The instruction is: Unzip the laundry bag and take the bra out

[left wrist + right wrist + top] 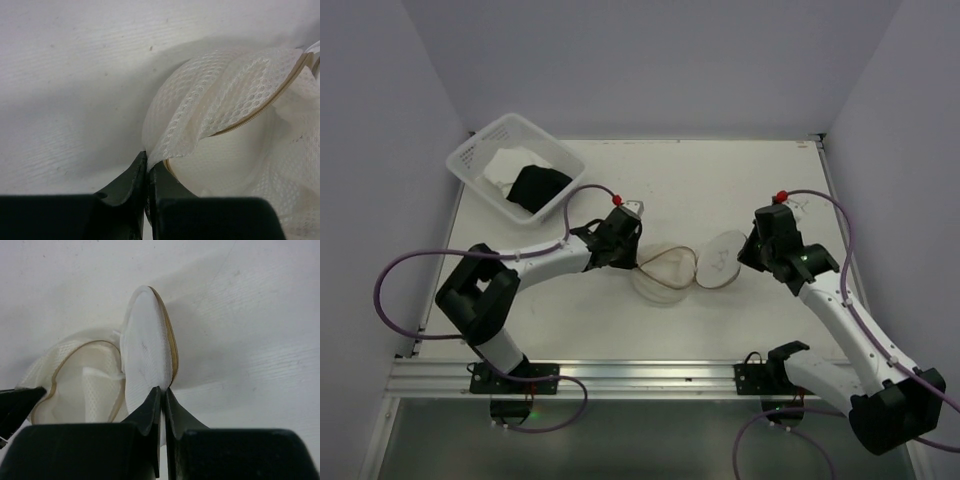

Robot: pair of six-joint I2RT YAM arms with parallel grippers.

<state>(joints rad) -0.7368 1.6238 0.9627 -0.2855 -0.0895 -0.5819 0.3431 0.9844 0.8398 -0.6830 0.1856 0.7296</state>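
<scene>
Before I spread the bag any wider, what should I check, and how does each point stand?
1. Grip of the left gripper on the laundry bag mesh rim: ok, shut on the fabric.
2. Grip of the right gripper on the lid: ok, shut on its edge.
3. The zip open: ok, its teeth are parted and the lid stands turned up off the body.
4. The bra in sight inside: cannot tell, only pale mesh shows.
5. A gripper free to reach in: not ok, both hold the bag.
</scene>
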